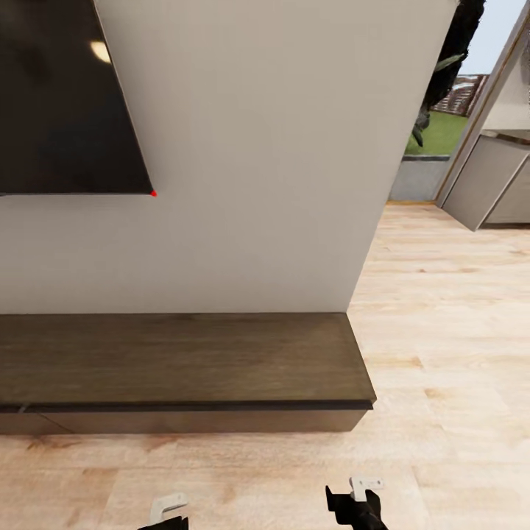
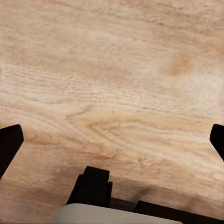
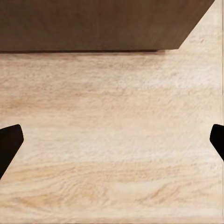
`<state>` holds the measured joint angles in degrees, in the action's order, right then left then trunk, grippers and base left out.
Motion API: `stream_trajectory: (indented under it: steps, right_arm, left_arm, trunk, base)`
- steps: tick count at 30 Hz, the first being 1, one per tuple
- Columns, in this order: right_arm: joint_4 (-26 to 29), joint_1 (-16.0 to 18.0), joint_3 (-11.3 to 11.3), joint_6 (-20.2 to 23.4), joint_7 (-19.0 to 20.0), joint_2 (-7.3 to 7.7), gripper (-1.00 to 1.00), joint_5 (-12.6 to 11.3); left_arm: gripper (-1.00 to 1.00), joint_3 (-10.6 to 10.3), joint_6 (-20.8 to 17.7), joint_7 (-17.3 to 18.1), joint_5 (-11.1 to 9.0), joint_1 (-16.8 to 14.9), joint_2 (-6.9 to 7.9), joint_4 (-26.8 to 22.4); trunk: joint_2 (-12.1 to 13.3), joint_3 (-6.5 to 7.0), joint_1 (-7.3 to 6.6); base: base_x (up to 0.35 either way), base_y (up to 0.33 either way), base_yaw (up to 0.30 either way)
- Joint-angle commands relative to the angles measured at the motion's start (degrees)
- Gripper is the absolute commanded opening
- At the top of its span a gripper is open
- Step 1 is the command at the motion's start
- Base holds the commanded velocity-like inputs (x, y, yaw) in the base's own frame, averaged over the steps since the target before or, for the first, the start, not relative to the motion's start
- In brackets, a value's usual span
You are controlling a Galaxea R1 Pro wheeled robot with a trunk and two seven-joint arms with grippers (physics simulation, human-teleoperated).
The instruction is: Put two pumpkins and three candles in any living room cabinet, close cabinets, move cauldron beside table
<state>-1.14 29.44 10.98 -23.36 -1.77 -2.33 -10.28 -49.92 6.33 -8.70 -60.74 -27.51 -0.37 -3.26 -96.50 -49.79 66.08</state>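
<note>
Low dark cabinet [image 1: 184, 364] (drawers shut), both end effectors spread over floor [image 1: 442, 331]

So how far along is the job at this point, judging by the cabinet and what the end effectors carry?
Done: the cabinet looks shut here, its fronts flush, though its left part runs out of the head view.

In hand: nothing. The left end effector and right end effector are both open over bare wood floor.

Left: pumpkins, candles and cauldron aren't visible, so whether they are placed cannot be judged.

Pale wall [image 1: 258, 147] with dark screen [image 1: 59, 96] above light wood floor [image 1: 442, 331]
</note>
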Motion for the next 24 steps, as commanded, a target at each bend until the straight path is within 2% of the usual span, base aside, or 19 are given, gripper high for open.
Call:
stream_trajectory:
  steps: [1,6,12,15,17,20,24]
  right_arm:
    - [0.0,0.0,0.01,0.16,0.0,0.11,1.0,-0.06]
    - [-0.22,0.0,0.01,0.4,0.01,0.2,1.0,-0.17]
    - [-2.74,-1.01,0.01,0.42,0.01,0.22,1.0,0.19]
    - [-3.25,-3.21,0.01,0.42,0.01,0.22,1.0,0.31]
    - [-3.42,-4.9,0.01,0.46,-0.02,0.4,1.0,0.32]
    - [-3.58,-7.91,0.2,0.56,0.0,1.54,1.0,0.48]
    - [-3.57,-10.85,0.26,0.58,0.07,2.05,1.0,0.5]
  left_arm:
    - [1.0,0.0,0.0,0.0,0.0,0.0,0.01,0.0]
    - [1.0,0.0,0.0,-0.03,0.0,0.09,0.09,0.14]
    - [1.0,0.02,0.0,-0.1,-0.04,1.55,0.45,3.75]
    - [1.0,0.07,0.0,-0.1,-0.04,2.83,0.7,5.56]
    - [1.0,0.04,0.0,-0.1,-0.01,4.67,1.48,5.96]
    - [1.0,0.05,0.0,-0.09,0.01,7.69,2.15,6.2]
    - [1.0,0.03,0.0,0.05,0.01,10.17,3.36,6.24]
  trunk:
    - [0.0,0.1,0.0]
    - [0.0,0.56,0.0]
    - [0.0,1.11,0.0]
    - [0.0,1.38,0.0]
    - [0.0,1.57,0.0]
    - [0.0,1.75,0.0]
    - [0.0,2.08,0.0]
  base:
    - [0.0,0.0,0.0]
    - [0.0,0.0,0.001]
    - [0.0,0.0,0.027]
    - [0.0,0.0,0.005]
    - [0.0,0.0,0.002]
    - [0.0,0.0,0.0]
    - [0.0,0.0,0.0]
